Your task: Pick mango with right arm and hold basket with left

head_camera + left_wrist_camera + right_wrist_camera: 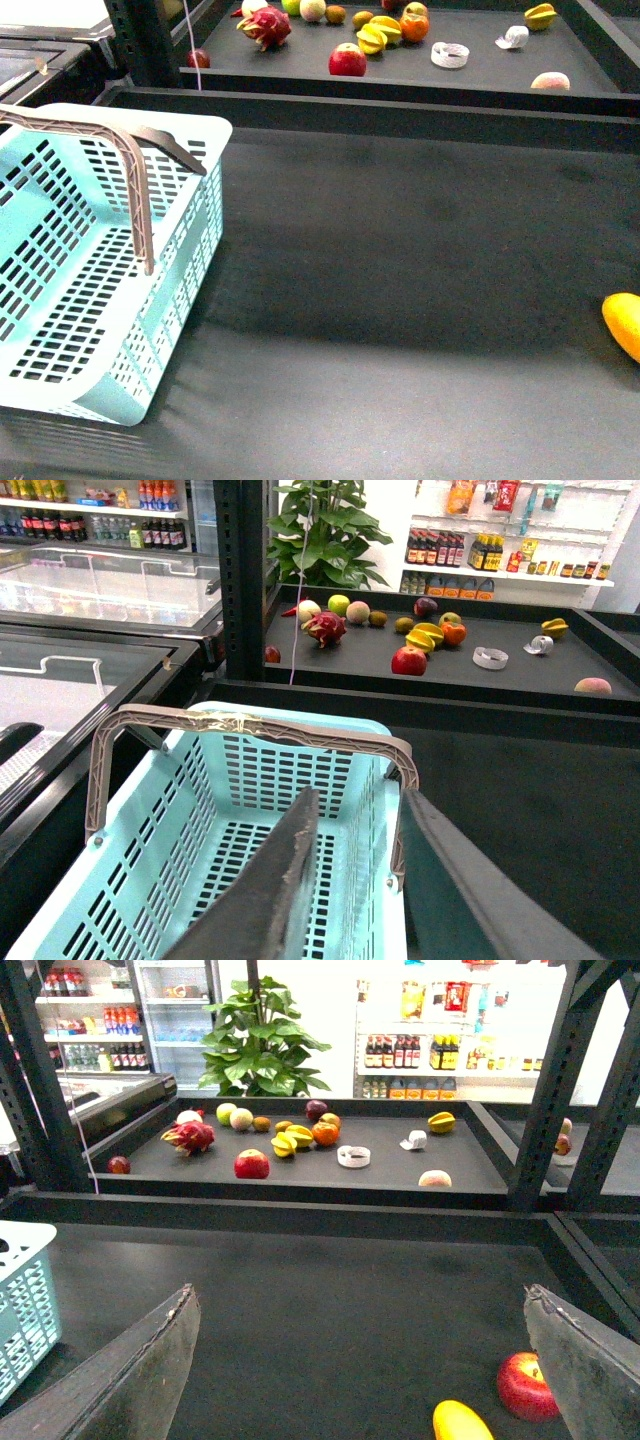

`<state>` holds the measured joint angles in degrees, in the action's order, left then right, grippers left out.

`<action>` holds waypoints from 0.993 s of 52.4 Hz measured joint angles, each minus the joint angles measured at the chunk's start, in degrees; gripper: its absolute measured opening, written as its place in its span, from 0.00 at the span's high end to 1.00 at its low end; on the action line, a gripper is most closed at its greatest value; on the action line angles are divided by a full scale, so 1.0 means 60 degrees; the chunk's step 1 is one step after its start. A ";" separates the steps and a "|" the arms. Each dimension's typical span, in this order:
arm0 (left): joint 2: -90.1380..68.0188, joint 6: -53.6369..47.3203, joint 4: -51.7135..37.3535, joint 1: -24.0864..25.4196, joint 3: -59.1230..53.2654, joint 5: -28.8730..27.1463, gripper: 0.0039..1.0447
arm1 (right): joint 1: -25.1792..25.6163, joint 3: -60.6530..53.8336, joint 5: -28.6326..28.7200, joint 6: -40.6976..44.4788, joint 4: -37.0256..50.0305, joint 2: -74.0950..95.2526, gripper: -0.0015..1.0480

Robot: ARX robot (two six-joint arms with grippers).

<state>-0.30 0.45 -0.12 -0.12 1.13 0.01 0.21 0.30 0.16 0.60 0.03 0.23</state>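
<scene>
Left gripper [360, 800]: jaws apart well above the table, not yet at your basket [280, 742] | right gripper [360, 1295]: wide, empty, facing the mango [462, 1422] beside a red apple [522, 1385], well apart from basket.

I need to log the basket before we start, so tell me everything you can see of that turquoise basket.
The basket is pale turquoise, plastic-looking, with slotted lattice walls and floor. Its grey-brown swing handles stand raised. It sits upright on the dark table at the robot's left, and nothing shows inside it. The left gripper, open, is held well above the rim, not touching the basket.
</scene>
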 joint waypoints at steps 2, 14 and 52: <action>0.0000 0.0000 0.0000 0.0000 0.0000 0.0000 0.62 | 0.0000 0.0000 0.0000 0.0000 0.0000 0.0000 0.08; 0.0000 0.0000 0.0000 0.0000 0.0000 0.0000 0.22 | 0.0000 0.0000 0.0000 0.0000 0.0000 0.0000 0.08; 0.0000 -0.0007 0.0000 0.0000 0.0000 0.0000 0.05 | 0.0000 0.0000 0.0000 0.0000 0.0000 0.0000 0.08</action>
<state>-0.30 0.40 -0.12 -0.12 1.13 0.01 0.21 0.30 0.16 0.60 0.03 0.23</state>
